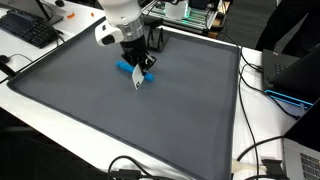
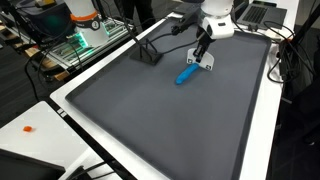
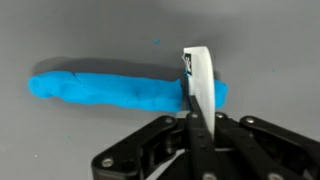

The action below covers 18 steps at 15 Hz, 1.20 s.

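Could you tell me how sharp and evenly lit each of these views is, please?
Wrist view: the blue roll is reasonably sharp, the white blade is bright nearly to washout, the fingers near the lens are dark and soft. Both exterior views: even light, no glare on the grey mat, but coarse detail.
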### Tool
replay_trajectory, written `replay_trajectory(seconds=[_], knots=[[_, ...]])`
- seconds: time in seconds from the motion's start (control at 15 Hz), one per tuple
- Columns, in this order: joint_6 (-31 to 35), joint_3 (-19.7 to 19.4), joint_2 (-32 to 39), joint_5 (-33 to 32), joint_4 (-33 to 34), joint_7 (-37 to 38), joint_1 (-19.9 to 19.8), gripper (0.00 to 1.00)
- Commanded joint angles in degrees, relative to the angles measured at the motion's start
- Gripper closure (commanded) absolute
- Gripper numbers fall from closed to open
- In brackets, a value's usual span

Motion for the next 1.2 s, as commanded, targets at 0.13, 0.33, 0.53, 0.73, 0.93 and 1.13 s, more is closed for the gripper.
replay_trajectory(seconds=[0.13, 0.33, 0.53, 0.73, 0.93, 1.13], knots=[[-3.57, 2.00, 0.86, 3.78, 0.19, -2.30, -1.09, 0.99], [-4.94, 1.95, 0.25, 3.46, 0.60, -1.98, -0.57, 0.99], [-5.73, 1.60, -0.61, 2.57, 0.79, -1.51, -0.16, 0.99], [-5.47, 0.91, -2.11, 1.58, 0.66, -1.33, -0.15, 0.99], [-5.32, 0.45, -3.40, 1.42, 0.72, -1.39, -0.50, 0.99], [-5.06, -0.62, -4.25, 0.52, 0.55, -1.16, -0.54, 0.99]])
